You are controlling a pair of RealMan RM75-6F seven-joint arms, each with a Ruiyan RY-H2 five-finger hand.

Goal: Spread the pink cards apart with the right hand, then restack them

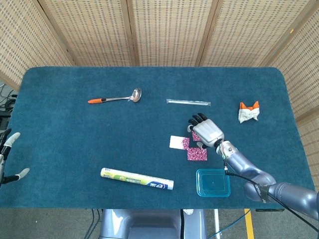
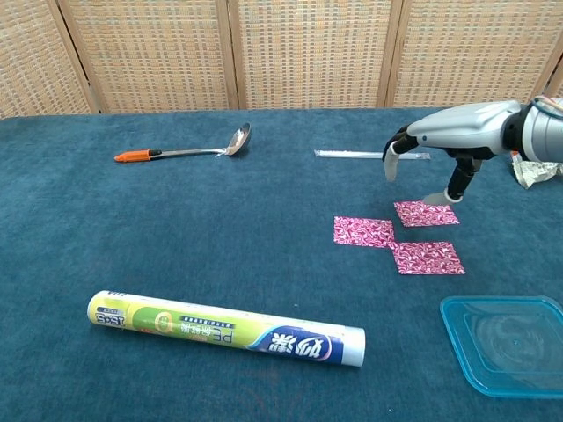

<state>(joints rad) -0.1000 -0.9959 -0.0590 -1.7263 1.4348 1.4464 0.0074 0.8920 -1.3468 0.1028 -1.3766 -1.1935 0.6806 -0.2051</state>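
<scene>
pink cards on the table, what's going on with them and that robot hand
The robot's right hand is lifted above the pink cards, fingers apart and holding nothing. Three cards lie spread flat on the blue cloth: one on the left, one at the far right and one at the near right, meeting only at their corners. The spreading looks done; restacking has not begun. The left hand sits idle at the table's left edge.

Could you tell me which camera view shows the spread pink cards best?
The chest view: all three pink cards lie unobstructed on the cloth. In the head view the right hand covers one, and another looks white.
</scene>
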